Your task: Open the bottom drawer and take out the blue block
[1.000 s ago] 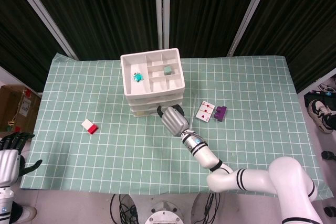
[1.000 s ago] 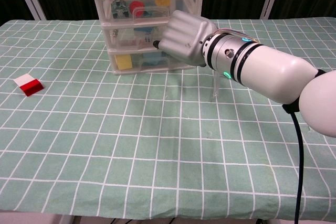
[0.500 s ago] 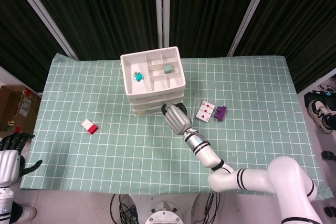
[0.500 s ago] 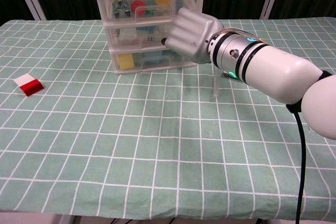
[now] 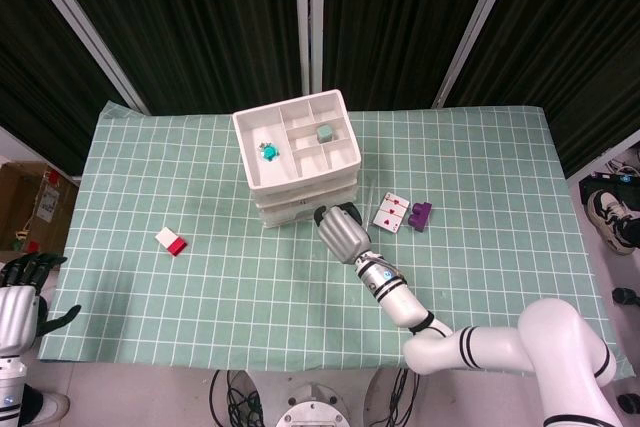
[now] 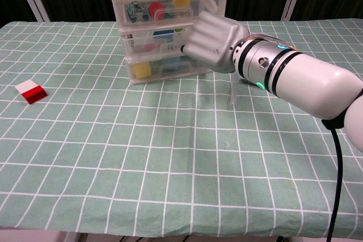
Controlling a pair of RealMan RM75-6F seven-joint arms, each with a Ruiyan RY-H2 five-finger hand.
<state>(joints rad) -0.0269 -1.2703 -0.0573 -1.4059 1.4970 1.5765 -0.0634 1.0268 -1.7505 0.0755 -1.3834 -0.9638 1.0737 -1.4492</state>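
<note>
Right hand (image 6: 215, 41) sits against the front of the drawer unit (image 6: 170, 26), fingers curled toward the lower drawers. We see only its back from the chest view, so we cannot tell whether the fingers hook a handle or just press the plastic. Left hand (image 5: 18, 297) rests off the table's near left corner, fingers apart, holding nothing.

Blue block (image 6: 164, 32): we note a blue shape behind the clear front, apparently at middle-drawer height. Whether another blue piece lies in the bottom drawer (image 6: 164, 69) we cannot tell; a yellow block (image 6: 142, 70) shows there. Bottom drawer looks shut.

Risks, as we judge them:
- The unit is light plastic on cloth (image 6: 113, 157); a pull may drag or tip the whole stack instead of sliding a drawer, with no second hand bracing it.
- The hand sits around mid height, so it may catch the wrong drawer.
- Loose pieces in the open top tray (image 5: 296, 137), a teal one (image 5: 267, 152) and a grey-green one (image 5: 324, 133), could spill if the stack tilts.

Materials: clear, smooth, boxy drawers with a white frame; soft green cloth with a white grid; metallic grey hand on a glossy white arm. Nearby: a red-and-white block (image 6: 30, 91), a card (image 5: 394, 212), a purple piece (image 5: 421, 215).
</note>
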